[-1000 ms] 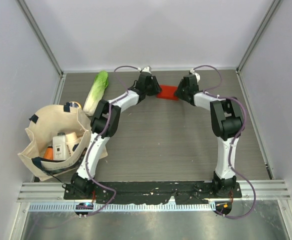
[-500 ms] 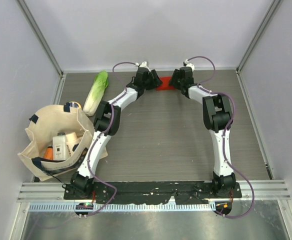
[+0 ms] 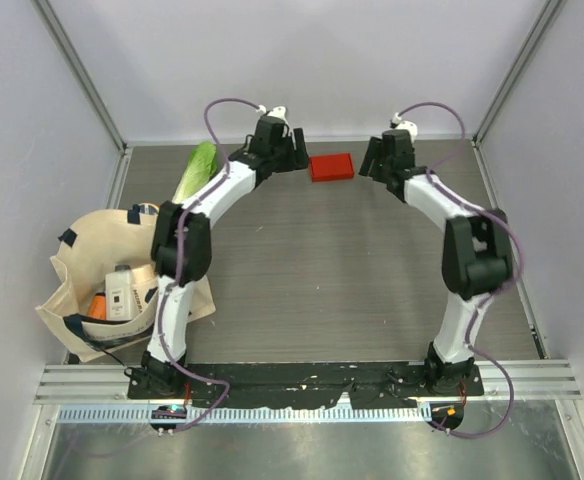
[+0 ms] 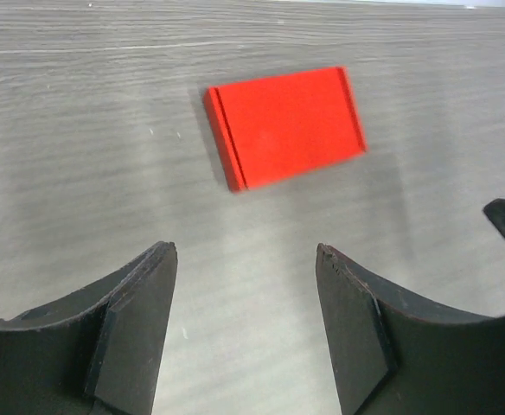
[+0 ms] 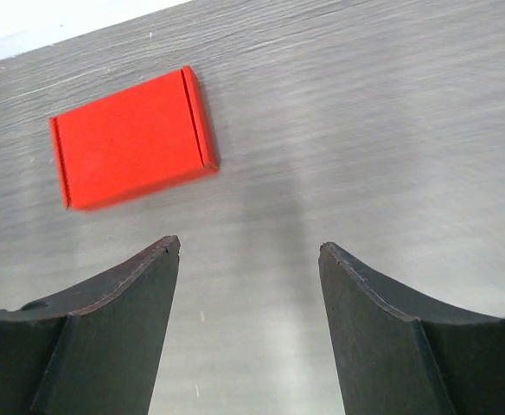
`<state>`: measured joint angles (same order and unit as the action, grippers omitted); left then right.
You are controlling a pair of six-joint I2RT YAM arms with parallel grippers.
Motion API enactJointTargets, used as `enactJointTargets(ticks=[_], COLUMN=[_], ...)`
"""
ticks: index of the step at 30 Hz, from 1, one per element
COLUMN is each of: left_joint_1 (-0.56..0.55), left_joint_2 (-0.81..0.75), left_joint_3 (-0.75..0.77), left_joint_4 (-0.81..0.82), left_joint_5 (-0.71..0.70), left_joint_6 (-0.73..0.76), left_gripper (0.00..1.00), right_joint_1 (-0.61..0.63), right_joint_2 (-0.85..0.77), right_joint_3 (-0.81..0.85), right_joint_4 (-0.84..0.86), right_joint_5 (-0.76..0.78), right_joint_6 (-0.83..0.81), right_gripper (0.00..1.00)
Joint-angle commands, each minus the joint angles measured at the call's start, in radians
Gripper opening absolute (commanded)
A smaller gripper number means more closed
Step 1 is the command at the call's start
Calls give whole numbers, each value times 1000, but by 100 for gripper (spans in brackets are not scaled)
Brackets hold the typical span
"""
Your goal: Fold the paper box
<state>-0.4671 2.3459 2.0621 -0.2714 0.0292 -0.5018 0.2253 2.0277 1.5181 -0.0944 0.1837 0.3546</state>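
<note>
The red paper box lies flat and closed on the table near the back wall, as a small rectangular box. It shows in the left wrist view and in the right wrist view. My left gripper is open and empty, a little to the left of the box. My right gripper is open and empty, a little to the right of it. Neither gripper touches the box.
A green cabbage lies at the back left under the left arm. A beige tote bag holding several items sits at the left edge. Grey walls close the back and both sides.
Both grippers have let go of the red box and drawn apart to either side. The box now lies free and closed between them.
</note>
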Motion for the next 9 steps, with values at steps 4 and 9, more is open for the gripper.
enactJointTargets(ticks=[4,9], left_joint_1=[-145,-254], left_joint_2=[-491,-802], left_joint_3=[-367,-627], left_joint_4=[110,210], left_joint_5=[-20,82], left_joint_6=[12,3], left_gripper=[68,78], right_joint_1=[5,11], right_joint_2=[-620,-1094], right_joint_3=[-473,-702], right_joint_4=[22,-6], right_joint_5=[-64,-161], right_joint_6=[-2,-12], right_gripper=[72,81])
